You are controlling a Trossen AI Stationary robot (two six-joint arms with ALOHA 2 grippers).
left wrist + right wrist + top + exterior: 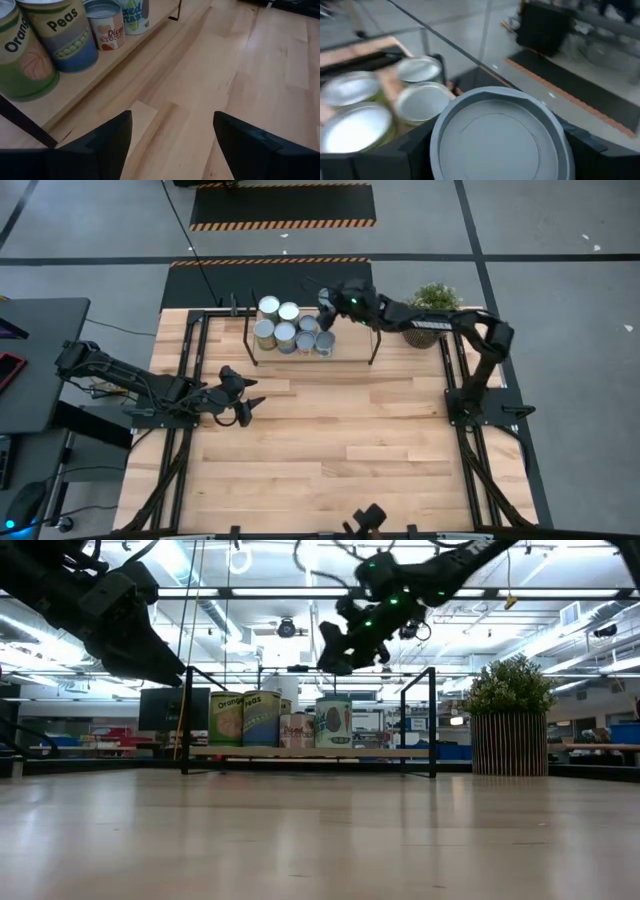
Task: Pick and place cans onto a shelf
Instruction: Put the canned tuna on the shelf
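1. The right tool (327, 312) hangs over the shelf (350, 352), its fingers either side of a grey-topped can (499, 134), seemingly gripping it.
2. Beside it stand the other cans (278, 325): oranges, peas (62, 32), diced tomatoes.
3. A potted plant (433, 305) stands just right of the shelf.
4. The left tool (250, 398) hovers open over bare surface (350, 440).

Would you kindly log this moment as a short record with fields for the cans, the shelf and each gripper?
cans: about seven, all on the shelf, clustered at its left end
shelf: light board on a black frame at the table's far edge
right gripper: above the cluster's right side, its fingers either side of a grey can top
left gripper: open, empty, above bare table left of centre
plant: right of the shelf
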